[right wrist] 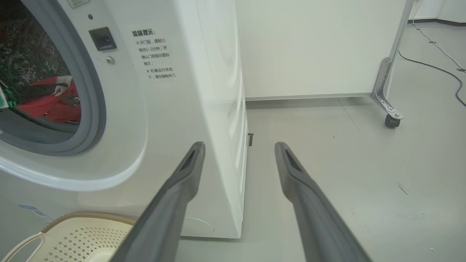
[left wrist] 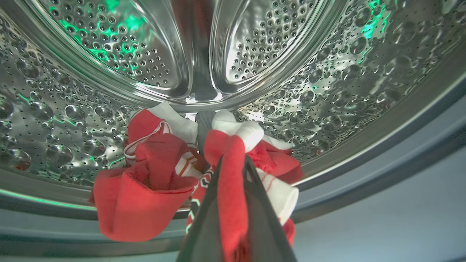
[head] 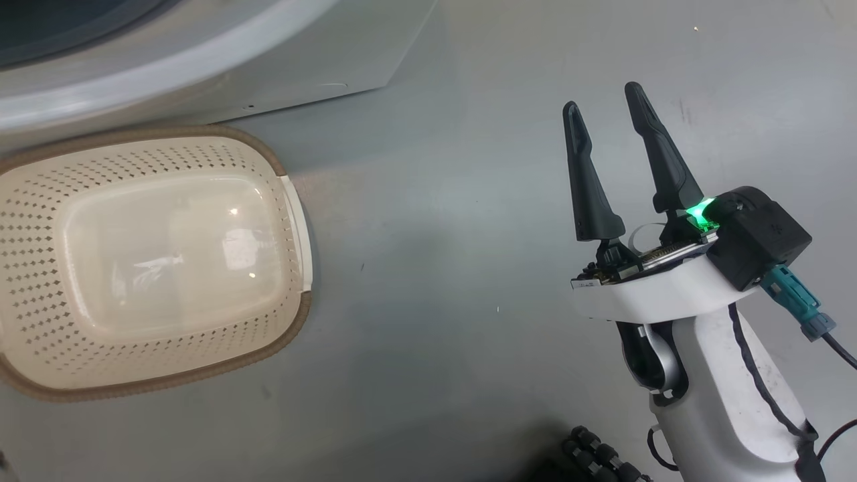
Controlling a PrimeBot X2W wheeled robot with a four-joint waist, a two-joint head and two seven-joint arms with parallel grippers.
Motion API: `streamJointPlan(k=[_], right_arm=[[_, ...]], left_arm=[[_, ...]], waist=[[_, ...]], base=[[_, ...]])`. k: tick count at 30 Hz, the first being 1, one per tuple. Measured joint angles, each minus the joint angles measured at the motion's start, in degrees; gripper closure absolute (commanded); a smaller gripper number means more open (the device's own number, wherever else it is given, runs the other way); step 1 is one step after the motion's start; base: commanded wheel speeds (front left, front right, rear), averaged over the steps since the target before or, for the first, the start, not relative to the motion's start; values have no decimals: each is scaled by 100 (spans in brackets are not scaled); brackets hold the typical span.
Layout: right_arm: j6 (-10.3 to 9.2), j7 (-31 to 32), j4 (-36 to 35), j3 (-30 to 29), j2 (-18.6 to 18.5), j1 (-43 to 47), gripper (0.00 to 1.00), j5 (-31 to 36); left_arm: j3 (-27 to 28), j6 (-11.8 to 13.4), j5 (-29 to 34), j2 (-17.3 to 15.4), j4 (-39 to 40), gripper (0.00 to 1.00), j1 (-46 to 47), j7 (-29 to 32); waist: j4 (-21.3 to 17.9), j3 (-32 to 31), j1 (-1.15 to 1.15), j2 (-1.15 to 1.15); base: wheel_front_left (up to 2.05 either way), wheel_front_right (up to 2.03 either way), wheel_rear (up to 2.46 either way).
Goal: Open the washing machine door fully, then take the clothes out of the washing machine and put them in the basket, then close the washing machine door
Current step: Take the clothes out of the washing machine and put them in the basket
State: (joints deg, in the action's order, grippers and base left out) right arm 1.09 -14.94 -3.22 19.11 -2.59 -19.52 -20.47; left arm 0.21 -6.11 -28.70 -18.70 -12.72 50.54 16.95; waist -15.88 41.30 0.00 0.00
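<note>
In the left wrist view my left gripper (left wrist: 233, 160) is inside the steel drum of the washing machine (left wrist: 327, 91), shut on a red fold of the clothes (left wrist: 145, 189), a red and white bundle lying at the drum's front lip. The clothes (right wrist: 54, 100) also show red through the opening of the washing machine (right wrist: 174, 109) in the right wrist view. The cream basket (head: 40, 268) sits on the floor below the machine front (head: 201, 60), with nothing in it. My right gripper (head: 606, 97) hangs open over bare floor, right of the basket. The washing machine door is out of view.
Grey floor (head: 435, 268) stretches between the basket and my right arm. A white wall panel on a castor (right wrist: 391, 120) stands behind the machine, and a black cable (right wrist: 437, 69) runs across the floor at the far right.
</note>
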Motion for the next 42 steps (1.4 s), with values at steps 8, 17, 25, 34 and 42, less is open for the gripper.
streamJointPlan(k=[8,17,25,34,42], right_arm=[[46,1,130,-79,-3,71,0,167],[89,0,293,-171,-5,338,0,308],[137,1,425,-234,-7,716,0,367],[181,1,532,-242,-7,1113,0,410],[190,1,541,-256,-7,1434,0,450]], left_arm=[[11,0,134,342,158,100,-717,-998],[47,3,360,559,334,100,-1419,-2058],[-7,85,625,739,509,100,-2018,-2750],[-32,200,712,928,821,100,-2608,-3049],[-141,281,814,1065,1202,100,-3105,-3062]], waist=[[215,-367,0,0],[398,-895,0,0],[537,-1499,0,0],[646,-2112,0,0],[736,-2540,0,0]], base=[[0,0,0],[0,0,0],[0,0,0],[0,0,0],[0,0,0]])
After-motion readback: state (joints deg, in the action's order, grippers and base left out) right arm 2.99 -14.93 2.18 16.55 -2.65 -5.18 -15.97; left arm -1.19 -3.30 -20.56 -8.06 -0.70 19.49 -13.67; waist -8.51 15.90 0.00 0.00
